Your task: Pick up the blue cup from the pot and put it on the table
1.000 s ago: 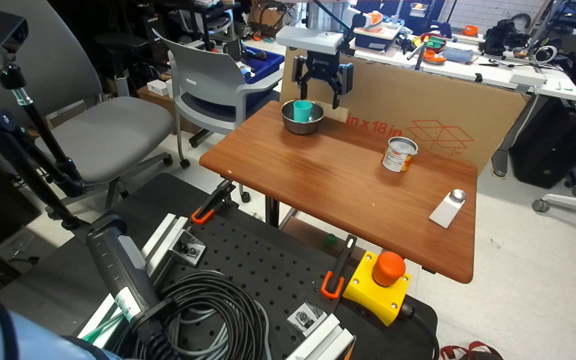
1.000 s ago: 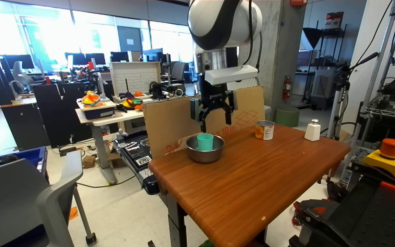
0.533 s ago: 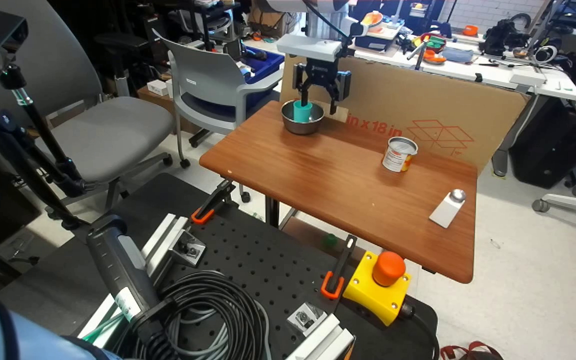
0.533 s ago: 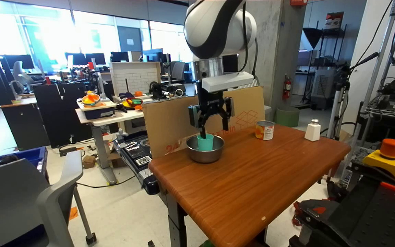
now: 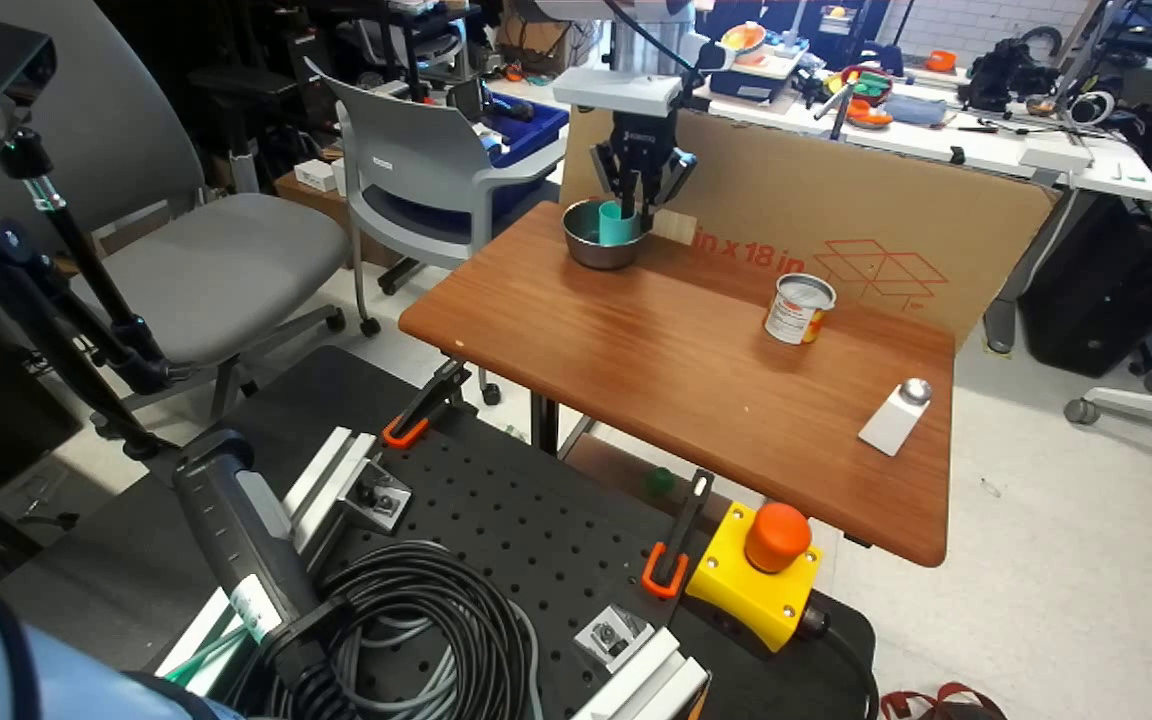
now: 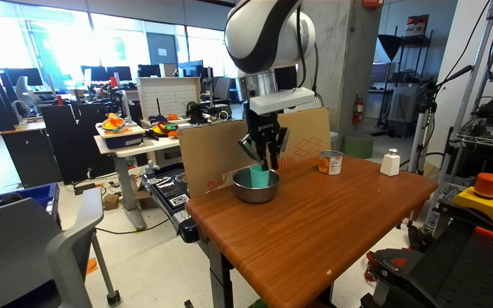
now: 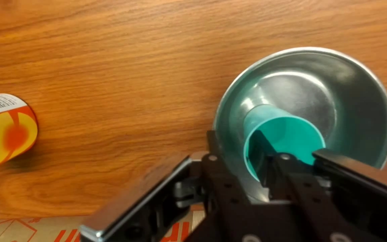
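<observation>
The blue cup [image 7: 291, 134] is inside the silver pot [image 7: 364, 134], close to its wall on the can's side. In both exterior views the pot [image 6: 255, 196] stands on the far part of the wooden table [image 5: 716, 380]. My gripper [image 7: 235, 135] reaches down over the cup [image 5: 616, 226] with its jaws partly closed. One of its fingers [image 7: 259, 144] is inside the cup along the wall; the opposite finger stays outside, by the pot's rim. A gap shows between that outer finger and the cup wall, so the cup is not clamped.
A food can [image 5: 799, 312] stands on the table beyond the pot. Farther along is a white shaker [image 6: 390, 163]. An upright cardboard sheet [image 5: 866, 215] borders the table's back edge, just behind the gripper.
My gripper has come down so one finger entered the cup, and its jaws have drawn closer together. The cup has slid a little within the pot toward the can's side.
</observation>
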`<state>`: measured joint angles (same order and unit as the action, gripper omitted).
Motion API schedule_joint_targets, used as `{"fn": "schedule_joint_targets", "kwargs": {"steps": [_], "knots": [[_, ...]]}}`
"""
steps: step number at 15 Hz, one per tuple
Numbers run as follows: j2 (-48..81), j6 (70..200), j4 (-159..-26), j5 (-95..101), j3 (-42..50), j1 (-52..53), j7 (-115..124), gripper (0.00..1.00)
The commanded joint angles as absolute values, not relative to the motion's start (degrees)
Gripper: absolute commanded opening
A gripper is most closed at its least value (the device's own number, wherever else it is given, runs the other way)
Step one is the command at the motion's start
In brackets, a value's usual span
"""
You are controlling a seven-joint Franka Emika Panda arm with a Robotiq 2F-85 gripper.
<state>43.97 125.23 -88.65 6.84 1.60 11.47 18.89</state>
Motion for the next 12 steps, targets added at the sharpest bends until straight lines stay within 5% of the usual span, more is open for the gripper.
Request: {"fn": "schedule_joint_targets", "kwargs": {"steps": [1, 12], "knots": [[43.44, 123.32, -88.11, 7.54, 2.08, 12.47, 19.17, 0.00], [31.50, 129.60, -99.58, 5.57, -0.15, 9.69, 12.70, 0.01]]}}
